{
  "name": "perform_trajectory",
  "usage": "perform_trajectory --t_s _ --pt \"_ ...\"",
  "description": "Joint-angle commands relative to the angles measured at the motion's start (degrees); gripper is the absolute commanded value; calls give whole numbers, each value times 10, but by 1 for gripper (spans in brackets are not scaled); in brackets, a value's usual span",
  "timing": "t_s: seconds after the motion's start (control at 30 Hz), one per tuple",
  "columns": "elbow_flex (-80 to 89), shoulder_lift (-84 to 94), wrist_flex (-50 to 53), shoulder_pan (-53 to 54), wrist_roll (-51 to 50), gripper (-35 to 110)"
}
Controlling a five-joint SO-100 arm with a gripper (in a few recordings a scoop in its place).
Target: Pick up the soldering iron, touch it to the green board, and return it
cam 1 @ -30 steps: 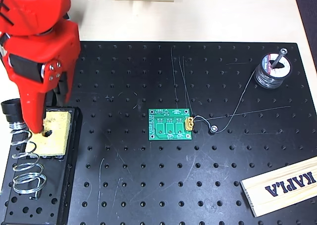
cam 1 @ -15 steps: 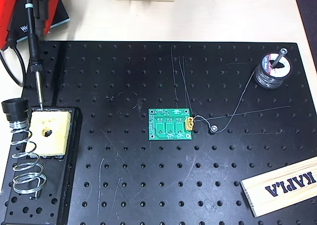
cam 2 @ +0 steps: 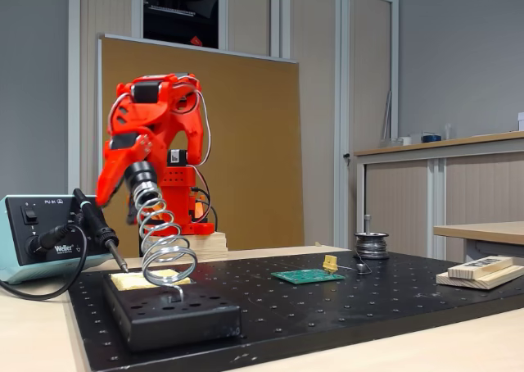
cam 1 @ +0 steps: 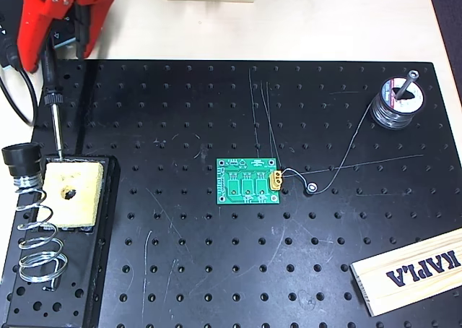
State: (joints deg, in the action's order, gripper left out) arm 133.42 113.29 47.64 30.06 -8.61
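At the overhead view's far left, your red gripper [cam 1: 49,50] was closing on the soldering iron [cam 1: 50,89], which slanted down with its tip resting at the yellow sponge [cam 1: 68,194] on the black stand [cam 2: 168,310]. The coil holder [cam 1: 36,241] lay just left of the sponge. The green board [cam 1: 249,181] lay mid-way across the black perforated board [cam 1: 289,270], with a solder spool [cam 1: 395,104] far right.
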Motion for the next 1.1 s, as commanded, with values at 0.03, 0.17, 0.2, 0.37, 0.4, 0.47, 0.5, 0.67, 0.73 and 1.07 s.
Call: perform_trajectory --t_s 0.03,0.17,0.2,0.37,0.4,0.47,0.5,0.67,0.73,1.07 --pt "18 25 -7 41 7 27" --pt "19 11 -18 76 10 23" --pt "19 7 -25 83 11 21" --pt "9 -32 -52 107 -18 0" --pt "2 -38 -42 107 -17 0" --pt "-13 -38 -21 105 -12 0" --pt "-21 -33 -7 101 -11 0" --pt "-91 9 82 74 -15 0" --pt "-127 16 113 66 -16 0" --pt "-393 -103 237 60 19 0"
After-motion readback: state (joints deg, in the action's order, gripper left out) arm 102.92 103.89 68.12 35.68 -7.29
